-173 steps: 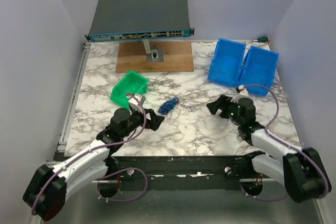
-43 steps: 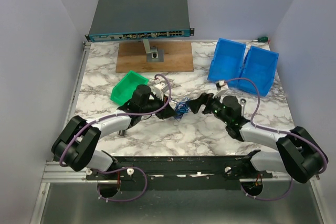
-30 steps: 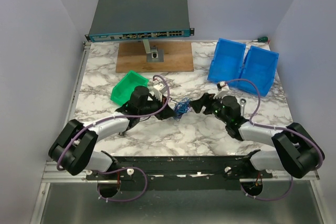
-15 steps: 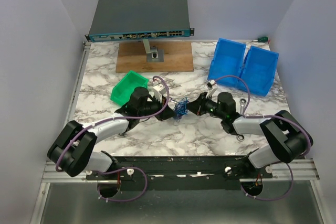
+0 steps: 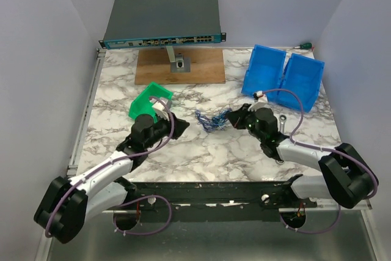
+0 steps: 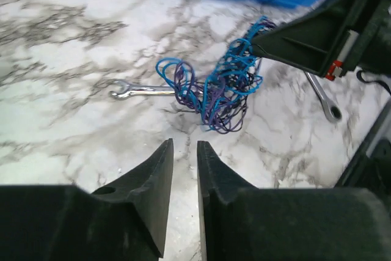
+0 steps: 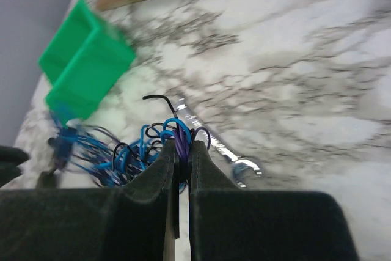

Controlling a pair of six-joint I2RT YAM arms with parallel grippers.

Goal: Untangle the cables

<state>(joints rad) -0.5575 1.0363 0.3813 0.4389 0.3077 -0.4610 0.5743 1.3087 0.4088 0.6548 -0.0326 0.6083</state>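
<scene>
At the bottom edge of the left wrist view, the left gripper [image 6: 183,148] has its jaws a narrow slit apart and empty, short of the cables [image 6: 223,93]. That blue and dark bundle hangs mid-frame above the marble table [image 5: 201,151], overlapping one end of a silver wrench [image 6: 143,90]. The right gripper [image 7: 178,146] is pinched onto several strands. Farther back sit a green bin [image 5: 146,101] at centre left and blue bins [image 5: 284,77] at upper right.
</scene>
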